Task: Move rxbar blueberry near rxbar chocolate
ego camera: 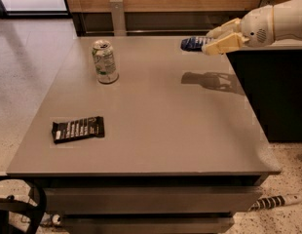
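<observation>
The arm is running off the right edge, and the gripper [212,42] is covering one end of the blue bar [190,44]. Its fingers are clamping that bar, holding it in the air above the table's [170,126] far right part. The black bar [78,129] is lying flat near the front left corner, well apart, with a can [104,61] standing upright farther back.

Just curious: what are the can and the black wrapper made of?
The can looks like glinting metal, probably aluminium. The rxbar chocolate seems matte printed plastic film. The gripper holds the rxbar blueberry over the table, far right.
</observation>
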`<act>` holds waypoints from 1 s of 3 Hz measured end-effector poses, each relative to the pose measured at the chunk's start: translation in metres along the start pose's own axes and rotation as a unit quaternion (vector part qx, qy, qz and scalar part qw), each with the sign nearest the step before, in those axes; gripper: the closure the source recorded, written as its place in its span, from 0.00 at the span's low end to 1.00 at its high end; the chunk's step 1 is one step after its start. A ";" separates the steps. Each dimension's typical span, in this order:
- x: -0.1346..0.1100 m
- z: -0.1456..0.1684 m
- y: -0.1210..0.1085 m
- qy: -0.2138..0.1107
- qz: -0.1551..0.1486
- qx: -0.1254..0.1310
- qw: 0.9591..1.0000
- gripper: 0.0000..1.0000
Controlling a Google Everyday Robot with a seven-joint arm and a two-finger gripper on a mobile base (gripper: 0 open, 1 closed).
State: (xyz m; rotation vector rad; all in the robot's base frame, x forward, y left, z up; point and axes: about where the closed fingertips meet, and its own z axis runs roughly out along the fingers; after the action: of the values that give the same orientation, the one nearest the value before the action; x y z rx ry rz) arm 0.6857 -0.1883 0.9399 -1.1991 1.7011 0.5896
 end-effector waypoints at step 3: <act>-0.030 -0.013 0.128 0.002 -0.053 -0.035 0.998 1.00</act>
State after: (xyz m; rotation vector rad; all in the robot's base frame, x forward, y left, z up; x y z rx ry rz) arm 0.5672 -0.1328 0.9564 -1.3324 1.6203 0.5870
